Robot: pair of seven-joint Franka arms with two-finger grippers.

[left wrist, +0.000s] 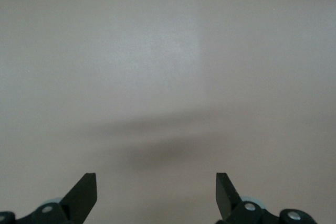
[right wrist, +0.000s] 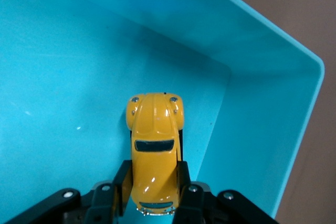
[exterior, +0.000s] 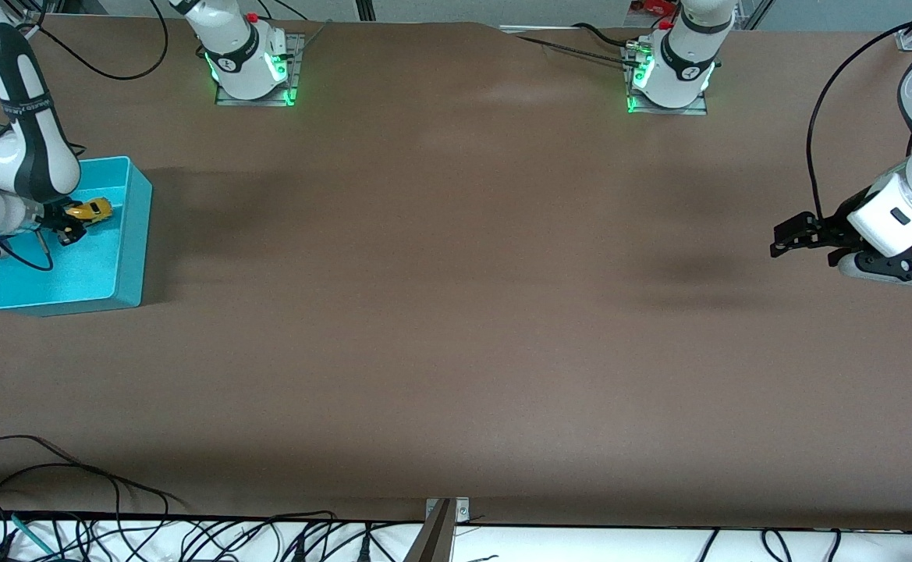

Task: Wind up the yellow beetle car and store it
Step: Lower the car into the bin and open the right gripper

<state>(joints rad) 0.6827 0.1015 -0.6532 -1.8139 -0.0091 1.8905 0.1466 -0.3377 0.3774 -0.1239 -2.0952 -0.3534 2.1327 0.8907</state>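
Observation:
The yellow beetle car [exterior: 90,210] [right wrist: 154,150] is small, rounded, with dark windows. My right gripper [exterior: 73,222] [right wrist: 153,182] is shut on its sides and holds it inside the turquoise bin [exterior: 129,234] [right wrist: 262,129], over the bin's floor near a corner. Whether the wheels touch the floor I cannot tell. My left gripper [exterior: 783,238] [left wrist: 156,192] hangs open over bare table at the left arm's end, with nothing between its fingers, and waits there.
The bin stands at the right arm's end of the brown table [exterior: 456,312]. Both arm bases [exterior: 249,58] [exterior: 670,66] sit along the table's edge farthest from the front camera. Cables [exterior: 112,515] lie past the edge nearest that camera.

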